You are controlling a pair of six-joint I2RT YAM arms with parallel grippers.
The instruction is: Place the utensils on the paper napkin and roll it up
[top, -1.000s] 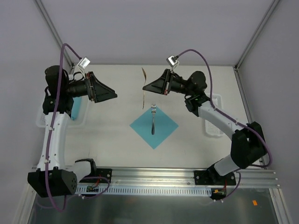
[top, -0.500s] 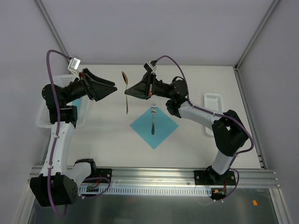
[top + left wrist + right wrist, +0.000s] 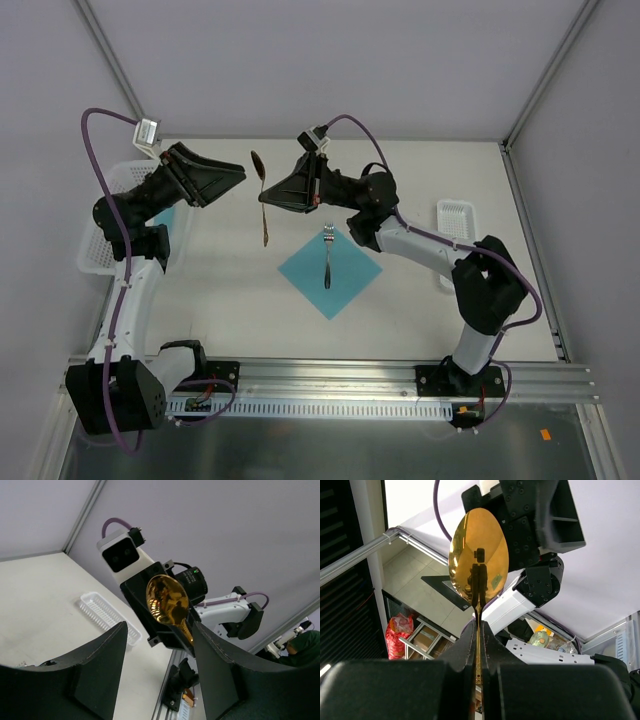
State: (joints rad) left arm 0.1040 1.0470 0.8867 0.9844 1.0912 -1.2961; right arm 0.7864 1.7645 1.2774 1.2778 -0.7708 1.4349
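Observation:
The turquoise paper napkin point(image 3: 345, 280) lies as a diamond at the table's middle, and a dark fork point(image 3: 327, 258) rests on it. My right gripper point(image 3: 264, 198) point(image 3: 479, 624) is shut on the handle of a gold spoon point(image 3: 259, 166) point(image 3: 479, 555), holding it upright in the air to the left of the napkin. Facing it from the left, my left gripper point(image 3: 240, 178) point(image 3: 160, 627) is open. The spoon's bowl point(image 3: 167, 600) shows just beyond its two fingers point(image 3: 100, 665), not between them.
A white slotted tray point(image 3: 100, 240) stands at the left edge with something blue in it, behind the left arm. Another white tray point(image 3: 455, 215) point(image 3: 105, 616) sits at the right. Metal rails run along the table's near edge.
The right gripper has carried the spoon left and higher, away from the napkin. The left gripper has risen and turned to face the spoon, its jaws a little narrower. The fork stayed put.

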